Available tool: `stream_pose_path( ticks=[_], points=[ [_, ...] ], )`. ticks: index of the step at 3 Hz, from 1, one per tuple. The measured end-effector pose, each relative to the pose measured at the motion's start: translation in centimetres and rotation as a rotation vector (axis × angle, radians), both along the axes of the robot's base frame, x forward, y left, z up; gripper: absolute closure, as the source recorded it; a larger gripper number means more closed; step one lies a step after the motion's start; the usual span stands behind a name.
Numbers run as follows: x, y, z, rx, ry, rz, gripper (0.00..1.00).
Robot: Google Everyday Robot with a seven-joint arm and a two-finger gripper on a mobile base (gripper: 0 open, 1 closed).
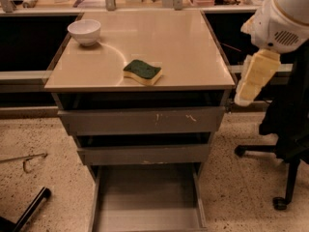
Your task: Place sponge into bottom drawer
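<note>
Bottom drawer [145, 197] is nearest the camera: pulled out at floor level, with a bare floor and nothing in it. Above it the middle drawer [144, 154] and the scratched-front drawer [142, 121] each stand slightly out of the cabinet, overhanging the back of the open tray. Sponge [142, 71] lies green side up on the cabinet top [169, 37], close to the front edge, not yet picked up. Gripper [255, 79] hangs off the right front corner of the cabinet, well apart from the sponge and clear of the top. It is open, and it carries no sponge. White bowl [84, 31] sits at the far left corner. Risks, as judged: a low sideways approach could shove the sponge off the front edge. A release made too far back could land it on the jutting upper drawers rather than in the tray. The descending arm could clip those fronts.
</note>
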State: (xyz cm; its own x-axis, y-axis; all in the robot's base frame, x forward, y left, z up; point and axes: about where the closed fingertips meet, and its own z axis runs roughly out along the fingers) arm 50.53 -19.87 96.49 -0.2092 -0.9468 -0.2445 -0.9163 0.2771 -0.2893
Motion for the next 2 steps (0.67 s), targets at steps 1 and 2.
stream_pose_path(
  ticks=[1, 2],
  points=[
    [6.57, 2.33, -1.11, 0.092, -0.033, 0.029, 0.00],
    [6.67, 2.40, -1.16, 0.093, -0.035, 0.030, 0.00]
  ],
)
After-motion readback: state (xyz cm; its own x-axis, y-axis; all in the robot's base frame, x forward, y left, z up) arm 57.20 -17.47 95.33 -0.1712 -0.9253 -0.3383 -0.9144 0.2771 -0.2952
